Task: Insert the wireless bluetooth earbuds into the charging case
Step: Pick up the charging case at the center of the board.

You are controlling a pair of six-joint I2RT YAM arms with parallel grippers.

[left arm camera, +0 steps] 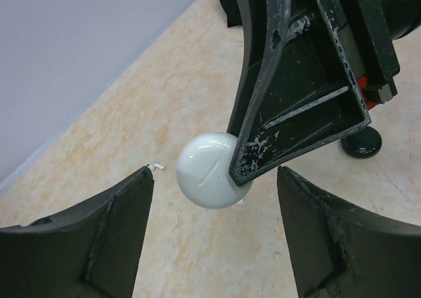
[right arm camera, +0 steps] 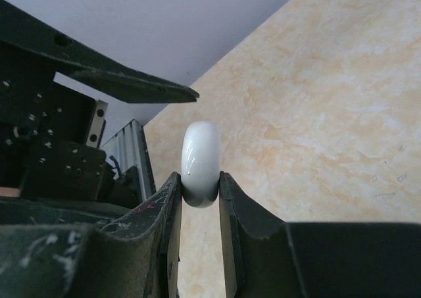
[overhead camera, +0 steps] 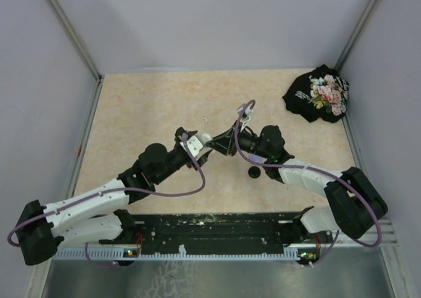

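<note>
A round white charging case (right arm camera: 200,153) hangs edge-on above the table, pinched between the two fingers of my right gripper (right arm camera: 200,179), which is shut on it. In the left wrist view the same case (left arm camera: 204,170) shows a closed seam, with a right finger (left arm camera: 296,94) pressed against it. My left gripper (left arm camera: 216,176) stands open just short of the case, with one finger on each side and neither touching. A tiny white earbud (left arm camera: 155,167) lies loose on the table beyond the left finger; from above this earbud (overhead camera: 205,120) is a small speck.
A round black case (overhead camera: 254,172) lies on the table under the right arm. A black pouch with a flower print (overhead camera: 317,94) sits in the far right corner. Grey walls close the table on three sides, and a metal rail (overhead camera: 217,229) runs along the near edge.
</note>
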